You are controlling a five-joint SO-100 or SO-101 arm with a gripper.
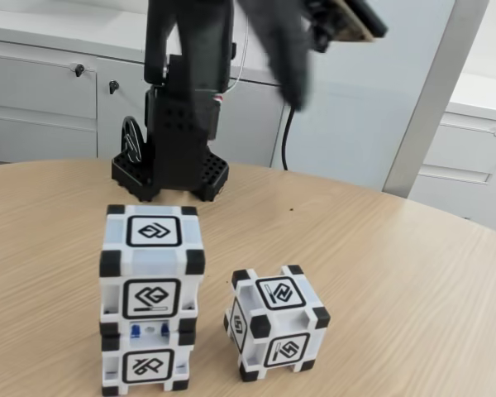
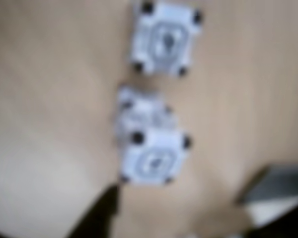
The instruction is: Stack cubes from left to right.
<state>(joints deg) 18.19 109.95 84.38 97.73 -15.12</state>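
Two white cubes with black corners stand stacked at the front left of the fixed view: the upper cube rests on the lower cube, slightly offset. A third cube sits alone on the table just right of the stack, turned at an angle. My gripper hangs high above the table as a dark blur, holding nothing I can see; its jaws are too smeared to read. The blurred wrist view looks down on the stack and the single cube, with a dark finger at the bottom edge.
The black perforated arm base stands at the back of the round wooden table. White cabinets line the wall behind. A black cable drops beside the base. A grey and white shape sits in the wrist view's bottom right corner.
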